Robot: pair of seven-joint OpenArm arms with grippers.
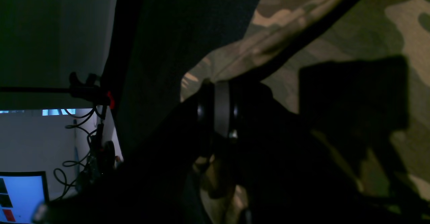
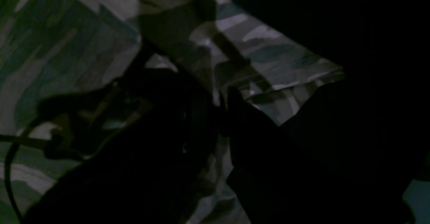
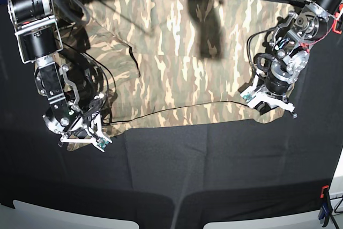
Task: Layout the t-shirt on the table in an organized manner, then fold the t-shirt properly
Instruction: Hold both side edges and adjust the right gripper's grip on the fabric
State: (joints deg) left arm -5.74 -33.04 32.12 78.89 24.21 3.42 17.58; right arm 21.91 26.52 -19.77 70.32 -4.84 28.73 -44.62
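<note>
Left wrist: my left jaws [image 1: 218, 83] together, pinching t-shirt [image 1: 352, 32] edge, upper right. Right wrist: right jaws' [image 2: 221, 99] state indiscernible, dark, over hem. Base: t-shirt spread across upper worktop [image 3: 187, 170], jaws at both lower corners.

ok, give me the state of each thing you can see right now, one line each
t-shirt: spread flat on the table, its near edge at both end effectors.
table: covered in black cloth.
left end effector: shut, at the shirt's near corner.
right end effector: low at the shirt's edge; grip unclear.
</note>
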